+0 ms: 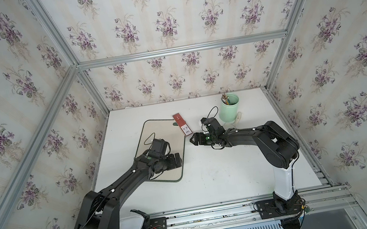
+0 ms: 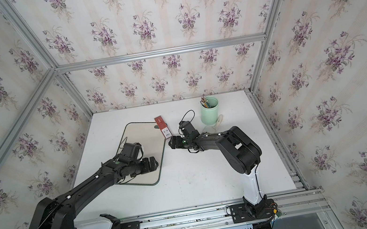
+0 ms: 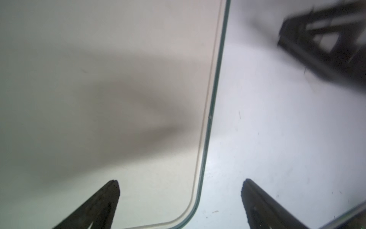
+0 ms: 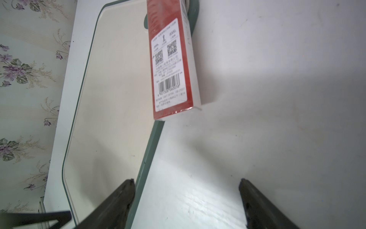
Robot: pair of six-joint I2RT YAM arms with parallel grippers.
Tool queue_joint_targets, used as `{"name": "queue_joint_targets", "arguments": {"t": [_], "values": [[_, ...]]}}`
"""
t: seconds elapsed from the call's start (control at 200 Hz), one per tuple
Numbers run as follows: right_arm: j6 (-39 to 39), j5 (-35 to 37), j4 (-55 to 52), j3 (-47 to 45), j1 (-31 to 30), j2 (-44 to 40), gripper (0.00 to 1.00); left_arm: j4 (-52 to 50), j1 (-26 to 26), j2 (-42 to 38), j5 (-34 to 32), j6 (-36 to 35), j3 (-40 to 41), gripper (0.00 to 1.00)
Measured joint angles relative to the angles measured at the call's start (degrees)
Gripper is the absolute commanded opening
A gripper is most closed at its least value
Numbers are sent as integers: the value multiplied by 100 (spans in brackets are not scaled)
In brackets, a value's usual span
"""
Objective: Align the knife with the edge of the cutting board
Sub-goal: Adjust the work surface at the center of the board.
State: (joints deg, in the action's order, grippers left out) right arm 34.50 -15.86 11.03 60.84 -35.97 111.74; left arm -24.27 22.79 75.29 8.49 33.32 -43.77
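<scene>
Right wrist: jaws wide, empty, beside cutting board [image 4: 111,99].

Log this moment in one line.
left gripper: open, above cutting board corner | right gripper: open, beside its edge near red box | knife: not made out

The cutting board [image 4: 111,99] was seen as smooth, matt beige plastic with a green rim. The red box [image 4: 171,59] was seen as glossy card, its label [image 4: 169,79] printed paper. The table [image 4: 277,99] was shown white, smooth and faintly scuffed; the frame [image 1: 180,49] was seen as brushed metal.
</scene>
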Motion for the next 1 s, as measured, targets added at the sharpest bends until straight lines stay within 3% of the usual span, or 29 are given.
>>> {"name": "queue_joint_targets", "arguments": {"t": [0.245, 0.46, 0.594, 0.759, 0.894, 1.004], "values": [[140, 7, 417, -520, -382, -262, 88, -422, -2358, 855, -490, -306, -916, 99], [245, 125, 715, -734, -859, -330, 89, -581, -3136, 1961, -247, -396, -1451, 99], [280, 144, 890, -723, -1005, -232, 90, -553, -3252, 2411, -55, -452, -1429, 99], [271, 129, 730, -267, -981, 68, 90, -151, -3132, 2269, 68, -444, -1054, 100], [249, 105, 494, 308, -758, 424, 91, 518, -2660, 1891, 188, -420, -494, 99], [151, 240, 201, 741, -398, 654, 91, 1141, -1875, 1523, 146, -350, 72, 99]]}}
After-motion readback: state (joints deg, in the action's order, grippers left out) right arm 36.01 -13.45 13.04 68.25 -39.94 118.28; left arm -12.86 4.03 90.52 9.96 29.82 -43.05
